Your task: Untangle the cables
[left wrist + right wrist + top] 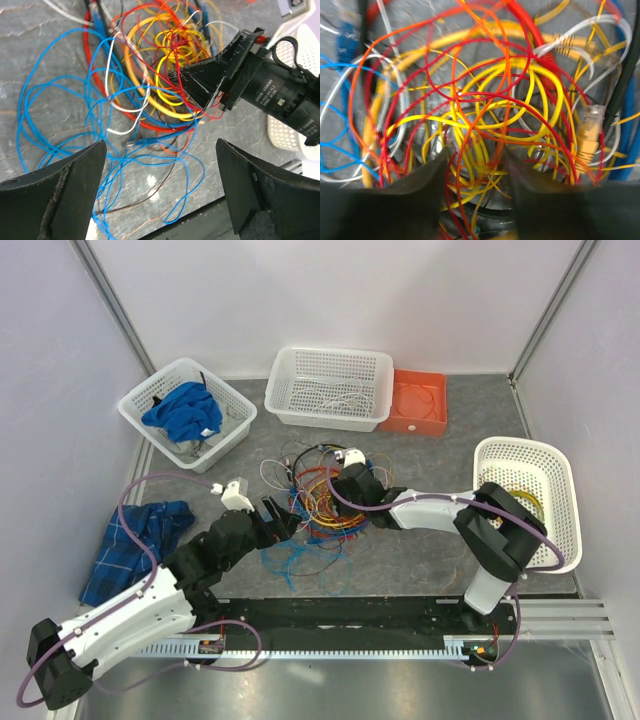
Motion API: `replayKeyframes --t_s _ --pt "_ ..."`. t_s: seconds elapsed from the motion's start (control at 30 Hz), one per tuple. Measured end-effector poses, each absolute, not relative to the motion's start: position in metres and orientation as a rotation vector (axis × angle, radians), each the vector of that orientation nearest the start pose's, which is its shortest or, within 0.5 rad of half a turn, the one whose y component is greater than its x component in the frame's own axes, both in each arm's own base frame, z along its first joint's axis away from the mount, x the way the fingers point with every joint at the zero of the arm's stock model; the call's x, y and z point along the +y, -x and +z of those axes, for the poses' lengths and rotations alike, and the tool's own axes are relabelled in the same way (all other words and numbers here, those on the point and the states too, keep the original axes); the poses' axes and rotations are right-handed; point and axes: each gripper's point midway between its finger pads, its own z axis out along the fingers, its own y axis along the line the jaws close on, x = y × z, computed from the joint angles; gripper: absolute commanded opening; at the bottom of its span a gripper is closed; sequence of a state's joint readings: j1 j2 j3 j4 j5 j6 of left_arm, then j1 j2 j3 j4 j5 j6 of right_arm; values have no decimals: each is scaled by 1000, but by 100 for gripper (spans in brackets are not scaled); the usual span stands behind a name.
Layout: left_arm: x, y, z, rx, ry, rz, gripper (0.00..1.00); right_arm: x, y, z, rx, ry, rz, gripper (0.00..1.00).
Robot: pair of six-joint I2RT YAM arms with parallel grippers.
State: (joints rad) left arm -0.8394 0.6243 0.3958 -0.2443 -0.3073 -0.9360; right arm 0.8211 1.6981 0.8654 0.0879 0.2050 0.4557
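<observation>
Cables (318, 502): heaped in one loose snarl at mid-tabletop (420, 545), between the two arms. Yellow, orange and red coils packed at the core, blue loops spilling toward the near edge, white and black strands threaded through. Nowhere near separated, by the look of it.

Left hand (160, 150): fingers wide apart, gripping nothing, hovering well above the blue loops on the bunch's near-left side.

Right hand (475, 165): nosed into the yellow-and-red core from the far-right side, fingers drawn near with a narrow gap between. Yellow and red strands running through that gap; impossible to tell whether pinched or merely straddled.

Judged step: singling out one strand from the core, early in the job. Likely a yellow one, given what look like yellow strands in the white basket (525, 495) at the right. Thin pale wires in the back basket (330, 388), an orange loop in the orange tray (420, 402): probably sorting by colour.

Next move: calls for closing on a single strand, not a handful, then drawing it up and outward slowly. Probably also calls for the left hand pinning the blue loops down, lest the whole snarl rise together. Worth minding the plugs, such as the yellow plug (590, 132) beside the core: apt to catch on crossing loops.
</observation>
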Motion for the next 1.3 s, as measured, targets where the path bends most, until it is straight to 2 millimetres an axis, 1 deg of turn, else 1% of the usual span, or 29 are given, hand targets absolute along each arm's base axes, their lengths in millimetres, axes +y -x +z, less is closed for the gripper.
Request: replayKeyframes --t_s 0.07,0.13,0.2,0.27,0.3,0.37,0.4,0.47,0.53,0.57,0.6,0.63,0.7,0.73,0.77,0.87,0.97,1.03,1.1,1.13,1.2,1.3 --pt "-185 -194 129 2104 305 -791 96 293 -298 28 2332 339 390 0" --pt "-184 -192 127 2103 310 -796 95 291 -297 26 2339 344 377 0" --pt "-183 -192 129 2096 316 -804 95 291 -297 31 2325 335 371 0" --pt "-183 -192 132 2085 318 -813 95 289 -295 45 2290 332 371 0" --pt "-183 -192 133 2081 319 -816 95 288 -292 56 2264 331 374 0" --pt "-182 -192 135 2071 323 -816 95 290 -282 89 2193 335 407 0" --pt "-181 -193 135 2067 325 -814 95 293 -277 111 2142 337 431 0" --pt "-179 -195 137 2057 334 -804 95 299 -265 163 2021 335 501 0" --pt "-178 -198 143 2038 342 -798 95 302 -256 211 1924 330 561 0" --pt "-177 -200 147 2027 344 -792 95 302 -253 241 1868 315 593 0" --pt "-177 -202 151 2015 345 -787 96 300 -253 264 1825 295 611 0" --pt "-177 -204 157 1999 345 -786 96 297 -254 284 1788 275 621 0" --pt "-175 -209 171 1961 333 -772 97 288 -253 311 1738 248 628 0" --pt "-175 -212 179 1938 328 -768 100 284 -253 317 1725 238 624 0" --pt "-175 -215 189 1912 319 -768 100 278 -251 321 1720 233 619 0" --pt "-175 -221 220 1822 296 -785 100 268 -248 320 1725 227 597 0" --pt "-179 -224 248 1722 252 -833 100 265 -246 307 1754 239 575 0" --pt "-188 -222 267 1649 203 -899 100 264 -245 295 1779 253 558 0" --pt "-197 -219 282 1585 158 -966 100 263 -244 285 1801 262 547 0" --pt "-203 -218 287 1559 131 -999 100 262 -243 281 1811 267 542 0" --pt "-215 -216 290 1541 75 -1046 100 262 -242 278 1820 271 537 0" --pt "-237 -216 285 1556 -2 -1093 100 262 -242 278 1821 270 540 0"
